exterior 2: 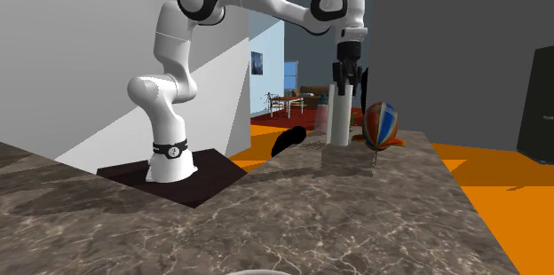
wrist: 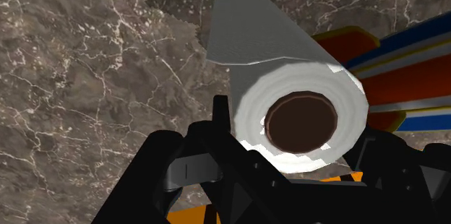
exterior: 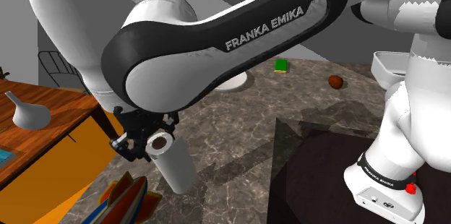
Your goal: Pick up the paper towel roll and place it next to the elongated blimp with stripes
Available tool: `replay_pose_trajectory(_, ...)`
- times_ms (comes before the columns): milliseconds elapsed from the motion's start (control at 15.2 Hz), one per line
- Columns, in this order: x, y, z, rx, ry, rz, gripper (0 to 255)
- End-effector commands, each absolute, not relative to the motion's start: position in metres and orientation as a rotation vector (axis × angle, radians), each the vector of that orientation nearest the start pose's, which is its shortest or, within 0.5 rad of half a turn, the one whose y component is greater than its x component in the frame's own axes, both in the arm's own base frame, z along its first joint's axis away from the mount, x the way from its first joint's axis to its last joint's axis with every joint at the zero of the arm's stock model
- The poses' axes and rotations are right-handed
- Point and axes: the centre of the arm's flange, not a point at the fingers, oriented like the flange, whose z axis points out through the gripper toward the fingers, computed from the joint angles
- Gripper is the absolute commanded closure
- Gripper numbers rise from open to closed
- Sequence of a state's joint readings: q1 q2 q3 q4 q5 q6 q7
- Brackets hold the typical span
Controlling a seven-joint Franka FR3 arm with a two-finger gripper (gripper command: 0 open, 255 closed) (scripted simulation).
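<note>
Straight down, pincer around upright paper towel roll beside blimp.

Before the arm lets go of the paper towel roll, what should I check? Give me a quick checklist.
1. Grip: the gripper is shut on the paper towel roll near its top end: ok.
2. Roll upright, as seen in the second exterior view: ok.
3. Roll beside the striped blimp: ok.
4. Roll and blimp not touching: cannot tell.
5. Roll's base resting on the marble counter: cannot tell.
</note>
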State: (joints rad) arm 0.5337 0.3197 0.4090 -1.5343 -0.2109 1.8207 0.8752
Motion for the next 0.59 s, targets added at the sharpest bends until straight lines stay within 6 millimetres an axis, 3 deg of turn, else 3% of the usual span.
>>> replay_pose_trajectory(0, 0.421, 0.496, 0.473, -3.189, -0.163, -0.094, 255)
replay_pose_trajectory(528, 0.421, 0.496, 0.431, -3.189, -0.163, -0.094, 255)
